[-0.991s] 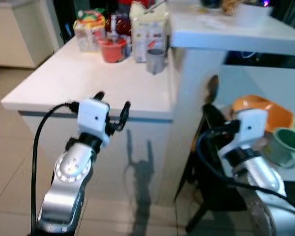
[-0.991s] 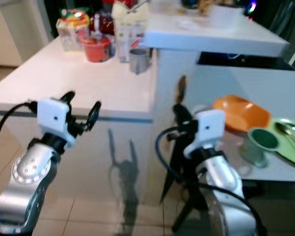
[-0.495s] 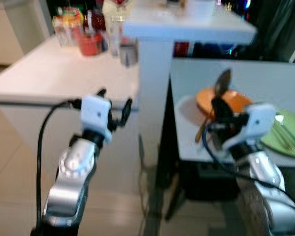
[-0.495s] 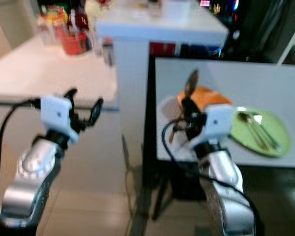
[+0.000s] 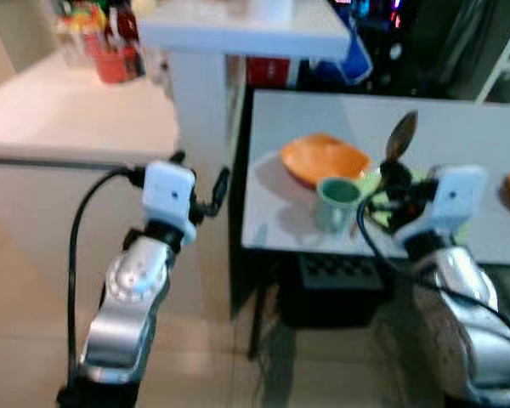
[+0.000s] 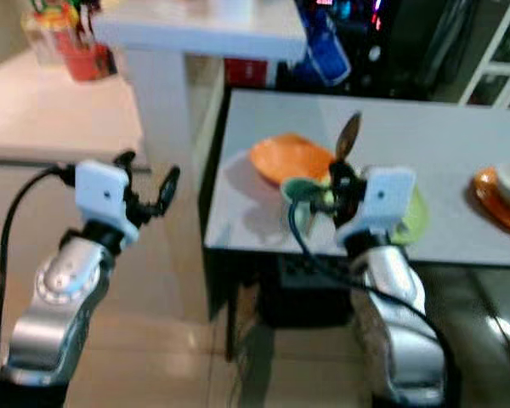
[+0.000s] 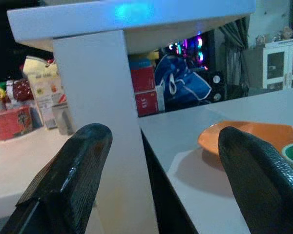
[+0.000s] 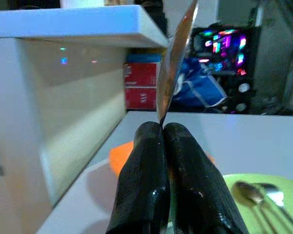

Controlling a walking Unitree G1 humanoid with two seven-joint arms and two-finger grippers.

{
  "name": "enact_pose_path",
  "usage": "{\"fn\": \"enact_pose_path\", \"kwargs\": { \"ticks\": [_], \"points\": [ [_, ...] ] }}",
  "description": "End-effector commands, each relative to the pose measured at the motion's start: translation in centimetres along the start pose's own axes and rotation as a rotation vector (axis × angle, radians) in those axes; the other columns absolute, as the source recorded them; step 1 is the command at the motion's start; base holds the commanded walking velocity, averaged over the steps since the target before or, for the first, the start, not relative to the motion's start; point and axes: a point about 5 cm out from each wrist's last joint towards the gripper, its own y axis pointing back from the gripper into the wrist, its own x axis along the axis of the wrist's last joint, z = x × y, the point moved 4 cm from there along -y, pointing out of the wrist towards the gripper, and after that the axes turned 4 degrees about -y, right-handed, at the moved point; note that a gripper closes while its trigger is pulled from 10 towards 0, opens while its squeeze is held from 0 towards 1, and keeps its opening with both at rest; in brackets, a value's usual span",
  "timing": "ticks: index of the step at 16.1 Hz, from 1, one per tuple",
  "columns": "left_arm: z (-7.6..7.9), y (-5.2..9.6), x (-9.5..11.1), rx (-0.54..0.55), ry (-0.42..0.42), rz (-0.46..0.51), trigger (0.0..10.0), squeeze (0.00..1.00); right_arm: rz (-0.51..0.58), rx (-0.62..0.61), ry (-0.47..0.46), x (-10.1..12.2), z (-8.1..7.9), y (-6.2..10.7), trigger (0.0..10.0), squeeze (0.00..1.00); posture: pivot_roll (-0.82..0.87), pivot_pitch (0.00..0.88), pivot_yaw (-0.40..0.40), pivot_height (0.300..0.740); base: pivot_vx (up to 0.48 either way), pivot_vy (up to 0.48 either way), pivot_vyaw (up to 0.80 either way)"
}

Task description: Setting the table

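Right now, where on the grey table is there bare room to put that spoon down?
The right gripper holds the spoon upright. The near corner of the grey table, left of the green cup, looks bare, as does the stretch between green plate and orange saucer. It is crowded around the orange plate.

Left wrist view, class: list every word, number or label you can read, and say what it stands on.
"31": white figures on the lower red box behind the white pillar; blurred, so uncertain.
Carton on the counter: printed label, too blurred to read.
Red tub: label too small to read.
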Motion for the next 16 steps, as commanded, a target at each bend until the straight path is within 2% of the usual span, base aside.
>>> {"fn": "enact_pose_path", "kwargs": {
  "ticks": [1,9,16],
  "points": [
    [-0.2,-0.3,0.5,0.007,-0.017,0.013,10.0,0.0,0.02,0.006,0.0,0.8,-0.1,-0.2,10.0,0.0,0.0,0.0,-0.008,0.74,0.0,-0.382,0.0],
    [-0.1,-0.5,0.8,0.003,-0.026,0.029,10.0,0.0,-0.002,-0.045,0.023,0.5,1.2,-0.2,10.0,0.0,0.0,0.0,-0.014,0.74,0.0,-0.39,0.0],
    [0.1,-0.5,0.9,-0.008,-0.029,0.03,10.0,0.0,-0.051,-0.085,0.025,-0.6,1.9,0.2,10.0,0.0,0.0,0.0,-0.011,0.74,0.0,-0.392,0.0]
  ]
}}
